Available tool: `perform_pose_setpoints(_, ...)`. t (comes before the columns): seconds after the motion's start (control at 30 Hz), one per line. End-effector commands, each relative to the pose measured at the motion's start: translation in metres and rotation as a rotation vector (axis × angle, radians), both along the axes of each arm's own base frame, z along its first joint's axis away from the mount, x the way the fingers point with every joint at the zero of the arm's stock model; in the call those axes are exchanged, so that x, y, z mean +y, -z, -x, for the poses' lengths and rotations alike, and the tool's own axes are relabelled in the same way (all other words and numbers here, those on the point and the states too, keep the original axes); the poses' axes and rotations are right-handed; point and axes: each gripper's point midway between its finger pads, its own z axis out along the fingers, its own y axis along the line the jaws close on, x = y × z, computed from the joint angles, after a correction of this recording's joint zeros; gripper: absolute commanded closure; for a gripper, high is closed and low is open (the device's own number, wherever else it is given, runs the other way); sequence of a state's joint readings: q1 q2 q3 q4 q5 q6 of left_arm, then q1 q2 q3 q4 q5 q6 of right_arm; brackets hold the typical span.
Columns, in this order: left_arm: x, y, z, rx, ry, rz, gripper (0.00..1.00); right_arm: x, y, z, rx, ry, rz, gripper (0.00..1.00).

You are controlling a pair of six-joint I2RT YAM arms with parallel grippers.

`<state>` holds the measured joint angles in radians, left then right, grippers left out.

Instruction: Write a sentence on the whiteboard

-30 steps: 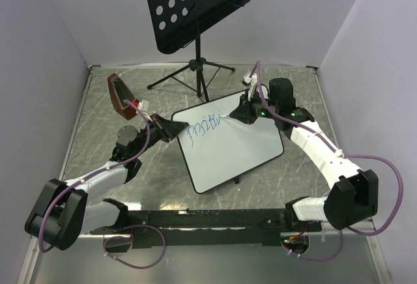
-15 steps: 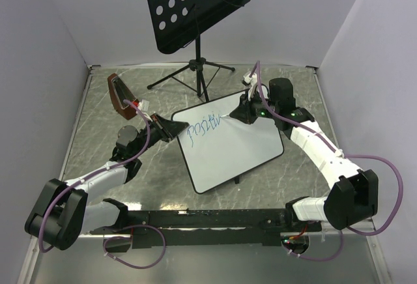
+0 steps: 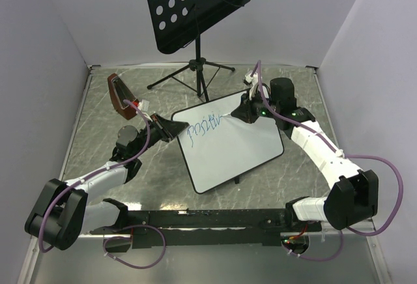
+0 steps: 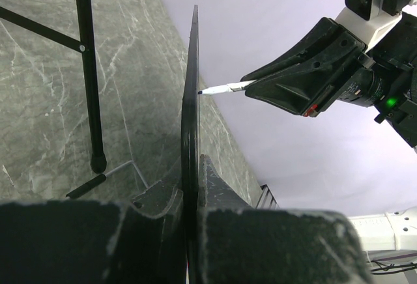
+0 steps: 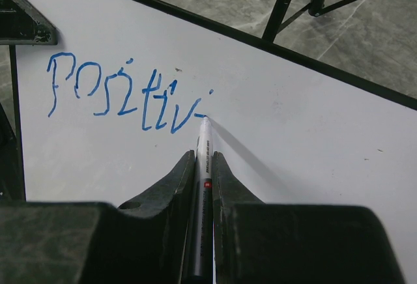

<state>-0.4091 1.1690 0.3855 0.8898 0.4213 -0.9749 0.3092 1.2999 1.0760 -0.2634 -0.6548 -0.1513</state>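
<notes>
The whiteboard (image 3: 231,147) lies tilted in the middle of the table. My left gripper (image 3: 171,127) is shut on its left corner; in the left wrist view the board's black edge (image 4: 193,101) runs up between the fingers. My right gripper (image 3: 242,113) is shut on a white marker (image 5: 204,160), whose tip touches the board (image 5: 313,141). Blue writing (image 5: 124,95) reads "Positiv", with the tip at its right end. The writing also shows in the top view (image 3: 203,127).
A black perforated music stand (image 3: 192,4) on a tripod (image 3: 199,75) stands behind the board. A dark red object (image 3: 120,96) sits at the left. Grey walls close in the marbled table.
The marker tip has crept slightly right along the line of writing. The left arm and the board have not moved.
</notes>
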Motion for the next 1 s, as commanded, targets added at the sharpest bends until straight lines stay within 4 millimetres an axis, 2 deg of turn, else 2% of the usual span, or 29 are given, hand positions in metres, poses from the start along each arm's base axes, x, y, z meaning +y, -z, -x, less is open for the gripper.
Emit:
perform_pose_setpoints(0.0,-0.002,-0.041,0.009,-0.178,0.028,0.038,0.99,-0.005,-0.007,0.001,-0.037,-0.006,0.012,1.0)
perform_pose_setpoints(0.23,-0.003,-0.04,0.008,-0.176,0.03,0.04,0.99,-0.005,-0.002,0.02,-0.02,-0.057,0.016,1.0)
perform_pose_setpoints(0.43,-0.003,-0.041,0.008,-0.179,0.034,0.042,0.99,-0.006,0.005,0.027,-0.003,-0.072,0.024,1.0)
perform_pose_setpoints(0.57,-0.004,-0.041,0.009,-0.178,0.037,0.043,0.99,-0.007,0.003,0.019,-0.014,-0.042,0.029,1.0)
perform_pose_setpoints(0.8,-0.003,-0.041,0.009,-0.178,0.036,0.04,0.99,-0.011,-0.02,-0.002,-0.065,0.021,0.013,1.0)
perform_pose_setpoints(0.97,-0.003,-0.042,0.009,-0.181,0.035,0.043,0.99,-0.009,-0.028,-0.007,-0.074,0.025,0.0,1.0)
